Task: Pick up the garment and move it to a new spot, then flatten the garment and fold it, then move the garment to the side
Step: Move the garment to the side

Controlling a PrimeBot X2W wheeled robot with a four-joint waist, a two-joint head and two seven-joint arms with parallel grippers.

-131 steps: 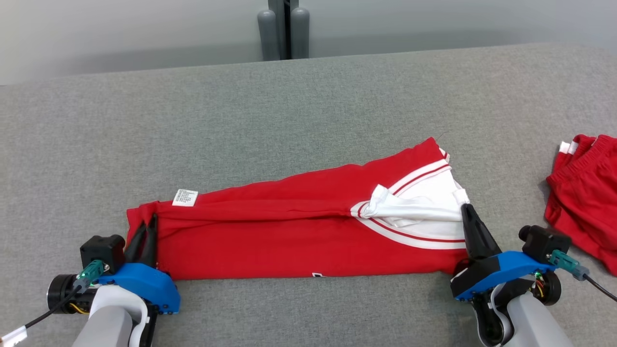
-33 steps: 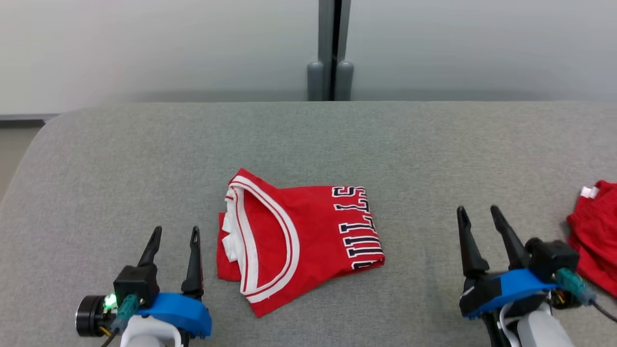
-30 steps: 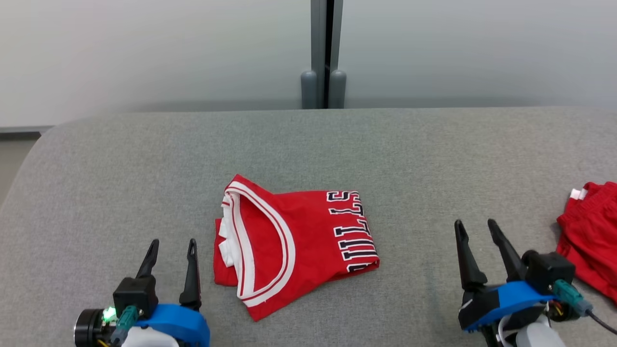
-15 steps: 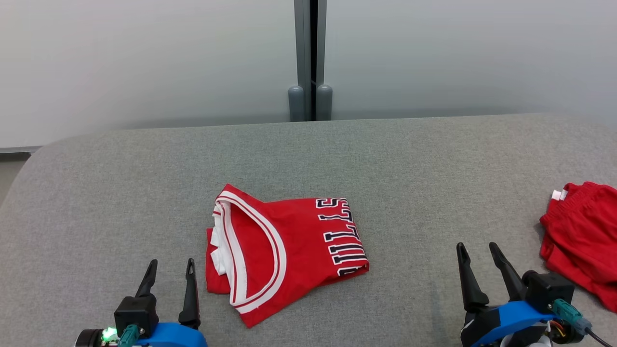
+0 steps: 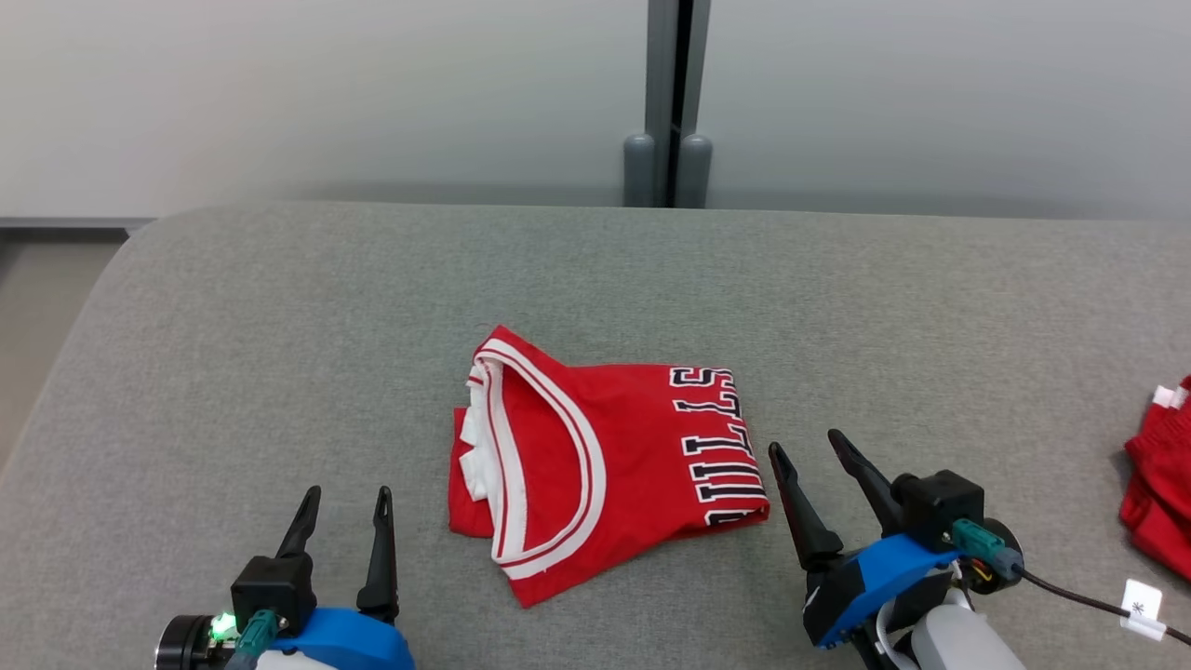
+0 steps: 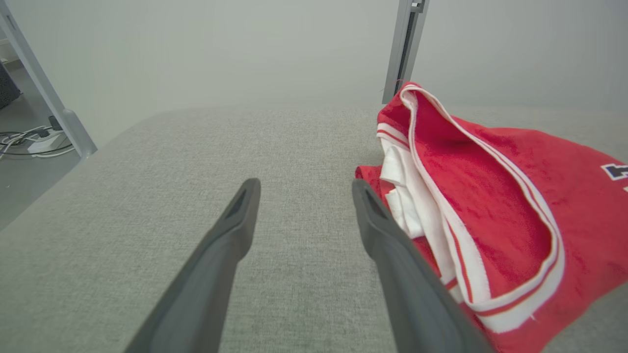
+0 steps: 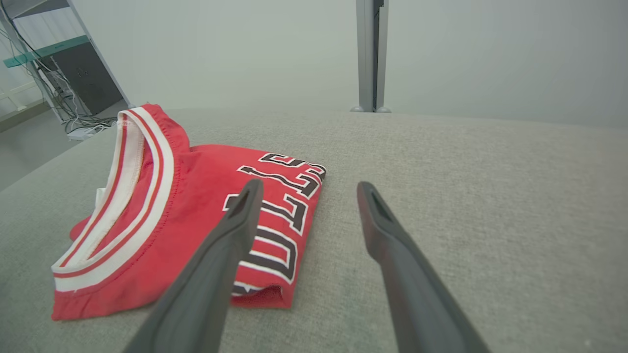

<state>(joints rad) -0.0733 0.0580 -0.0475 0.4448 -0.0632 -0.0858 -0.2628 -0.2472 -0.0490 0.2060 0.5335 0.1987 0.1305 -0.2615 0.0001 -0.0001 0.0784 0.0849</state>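
The garment is a red jersey with white trim and dark lettering, lying folded into a compact packet on the grey padded table. My left gripper stands open just left of the packet, apart from it. In the left wrist view the garment lies to the right of the open fingers. Just off the packet's right edge, my right gripper is open and holds nothing. The right wrist view has the garment to the left, partly behind one of the fingers.
A second red garment lies at the table's right edge. A cable with a white tag trails from the right wrist. Behind the table a grey post stands against a pale wall. The table's rounded left corner drops to the floor.
The head camera has shifted, so the scene sits further right and higher. My right gripper has come left, close to the folded garment's right edge. Both grippers stay open.
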